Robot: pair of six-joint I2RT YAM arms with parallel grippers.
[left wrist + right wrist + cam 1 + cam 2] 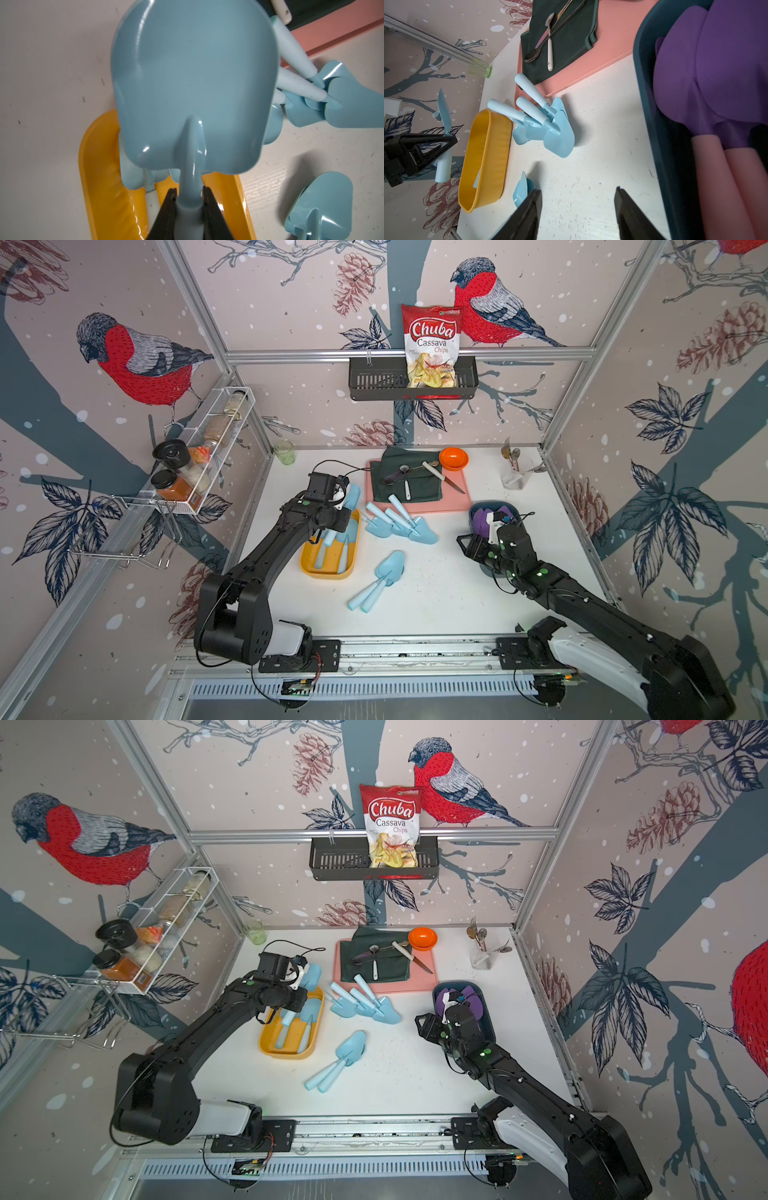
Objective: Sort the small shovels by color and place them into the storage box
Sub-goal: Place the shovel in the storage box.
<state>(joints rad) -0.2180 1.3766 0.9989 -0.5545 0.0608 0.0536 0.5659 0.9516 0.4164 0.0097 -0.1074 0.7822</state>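
My left gripper (189, 189) holds a blue shovel (193, 83) by its neck above the yellow box (97, 166); the shovel seems light, stiff and slippery, and my right gripper (577, 190) stands open, empty.

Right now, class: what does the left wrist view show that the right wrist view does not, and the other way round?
Left wrist only: the broad face of the light blue shovel held in the left tool. Right wrist only: the open, empty right tool, the dark blue box holding purple-bladed, pink-handled shovels, spoons on a dark cloth. Both: the yellow box, the fanned blue shovels, the pink board.
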